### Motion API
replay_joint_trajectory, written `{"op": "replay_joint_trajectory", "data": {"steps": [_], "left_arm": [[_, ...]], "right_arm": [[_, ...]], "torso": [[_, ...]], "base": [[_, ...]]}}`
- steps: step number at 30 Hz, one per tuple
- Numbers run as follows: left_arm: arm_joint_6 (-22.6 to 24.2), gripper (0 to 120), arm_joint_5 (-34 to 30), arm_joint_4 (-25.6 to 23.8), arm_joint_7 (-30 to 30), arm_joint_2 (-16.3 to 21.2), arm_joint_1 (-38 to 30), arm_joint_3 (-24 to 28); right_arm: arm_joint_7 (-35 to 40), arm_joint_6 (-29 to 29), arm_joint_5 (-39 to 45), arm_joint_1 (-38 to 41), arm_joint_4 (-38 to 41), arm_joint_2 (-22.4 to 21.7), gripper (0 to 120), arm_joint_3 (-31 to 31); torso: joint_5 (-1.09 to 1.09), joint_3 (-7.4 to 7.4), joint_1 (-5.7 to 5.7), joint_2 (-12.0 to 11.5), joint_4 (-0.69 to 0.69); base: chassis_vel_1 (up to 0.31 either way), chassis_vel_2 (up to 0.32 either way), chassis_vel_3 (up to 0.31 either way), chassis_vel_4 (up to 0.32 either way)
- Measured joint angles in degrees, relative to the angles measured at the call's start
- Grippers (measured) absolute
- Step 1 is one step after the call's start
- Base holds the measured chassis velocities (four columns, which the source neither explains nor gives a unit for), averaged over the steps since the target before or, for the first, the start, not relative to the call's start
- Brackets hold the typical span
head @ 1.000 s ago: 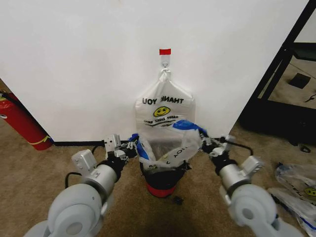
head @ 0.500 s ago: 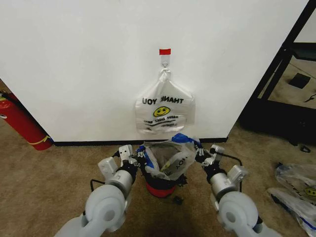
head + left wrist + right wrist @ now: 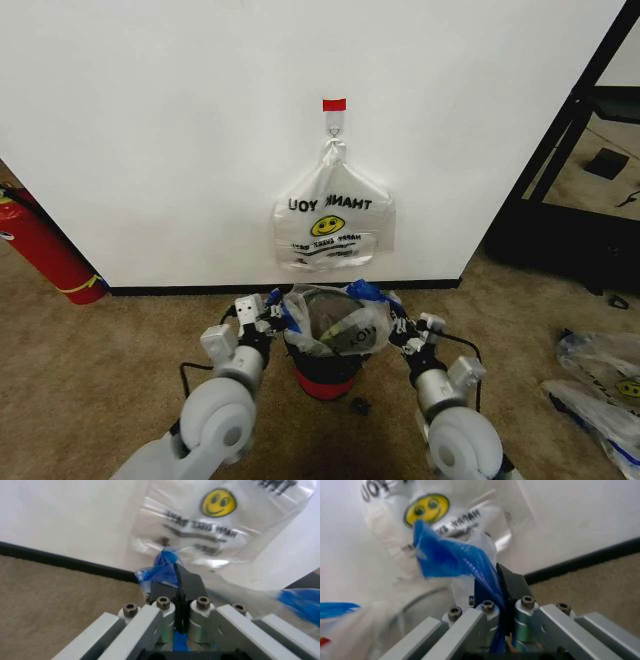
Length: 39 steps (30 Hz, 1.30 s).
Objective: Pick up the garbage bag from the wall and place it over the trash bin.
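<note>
The garbage bag (image 3: 335, 318), thin and translucent with blue patches, sits spread open over the top of the trash bin (image 3: 325, 378), whose red base band shows below it. My left gripper (image 3: 271, 311) is shut on the bag's blue edge at the bin's left side. My right gripper (image 3: 398, 325) is shut on the opposite blue edge. In the left wrist view the left gripper (image 3: 176, 575) pinches a blue patch of the bag (image 3: 159, 565). In the right wrist view the right gripper (image 3: 496, 578) clamps a blue strip of the bag (image 3: 451, 555).
Another white smiley bag (image 3: 335, 222) hangs on the wall hook just behind the bin. A red fire extinguisher (image 3: 42, 250) stands at the left. A black shelf frame (image 3: 560, 190) and more bags (image 3: 600, 365) on the carpet are at the right.
Both grippers have come down and closer together with the bag. Its mouth has dropped from above the bin to around the bin's rim.
</note>
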Motion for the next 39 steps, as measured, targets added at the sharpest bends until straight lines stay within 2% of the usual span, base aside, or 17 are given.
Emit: {"op": "replay_joint_trajectory", "data": {"steps": [8,12,18,22,29,39], "left_arm": [[-0.29,0,0.13,-0.22,0.03,0.50,5.59,-0.98],[0.84,0,1.24,-1.32,-1.41,0.52,7.50,0.64],[3.52,0,1.09,-3.12,-3.76,2.89,7.47,1.70],[6.18,0,-0.27,-4.03,-5.37,5.20,6.65,2.43],[8.20,0,-0.31,-4.49,-5.78,8.29,7.55,4.16],[8.88,0,-0.46,-2.45,-5.52,9.21,7.71,4.97]], "right_arm": [[2.19,-0.29,-2.71,-4.29,0.84,1.03,0,-0.22],[4.92,-3.03,-2.88,-6.32,2.80,0.52,0,0.59],[7.62,-7.51,-1.42,-8.18,5.63,-0.85,0,1.94],[9.00,-10.67,-0.41,-7.50,5.64,-1.35,0,2.28],[9.75,-12.29,1.02,-4.72,3.36,-0.83,0,0.59],[9.83,-14.11,1.44,-3.13,1.66,-1.54,0,-0.76]], "torso": [[0.00,0.00,0.00,0.00,0.00],[0.00,0.00,0.00,0.00,0.00],[0.00,0.00,0.00,0.00,0.00],[0.00,0.00,0.00,0.00,-0.01],[0.00,0.01,0.00,0.00,0.01],[0.00,0.01,0.00,0.00,0.01]], "base": [[0.000,0.000,0.000,0.000],[0.000,0.000,0.000,0.000],[0.000,0.000,0.000,0.000],[0.000,0.000,0.000,0.000],[0.000,0.000,0.000,0.000],[0.000,0.000,0.000,0.000]]}}
